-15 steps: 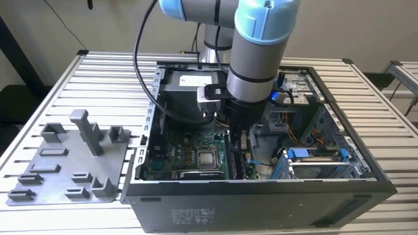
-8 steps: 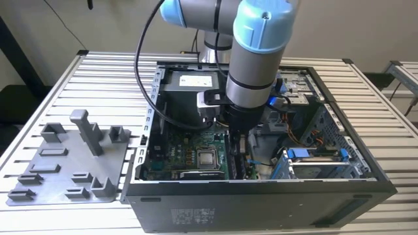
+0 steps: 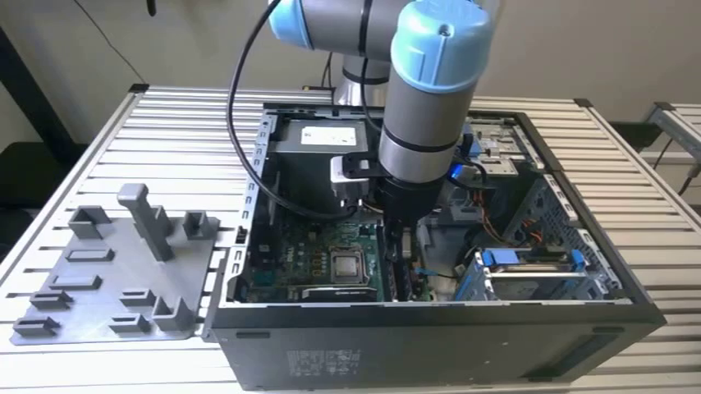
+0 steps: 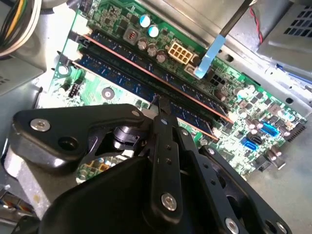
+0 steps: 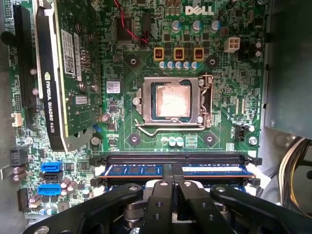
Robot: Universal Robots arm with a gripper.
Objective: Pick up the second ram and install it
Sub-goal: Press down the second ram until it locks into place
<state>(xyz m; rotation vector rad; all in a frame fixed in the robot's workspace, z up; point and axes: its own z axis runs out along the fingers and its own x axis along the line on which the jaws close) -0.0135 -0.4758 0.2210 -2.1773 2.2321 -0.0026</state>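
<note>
The second ram [image 5: 131, 169] is a long dark blue stick lying along a memory slot on the green motherboard [image 5: 122, 122]; in the second wrist view the ram [image 4: 112, 75] runs slantwise between the slots. My gripper [image 5: 171, 170] is shut, its two black fingers pressed together, and their tips rest on the middle of the stick's top edge. The second wrist view shows the gripper [image 4: 158, 103] meeting the stick at that same spot. In the exterior view the gripper [image 3: 403, 250] reaches straight down into the open computer case [image 3: 438, 316].
The slot [image 5: 175, 157] on the processor side of the ram stands bare. A processor socket [image 5: 170, 102] and a graphics card [image 5: 63, 73] stand nearby. A grey holder tray [image 3: 121, 271] lies on the table at the exterior view's left. A drive cage [image 3: 537, 271] and cables crowd the case.
</note>
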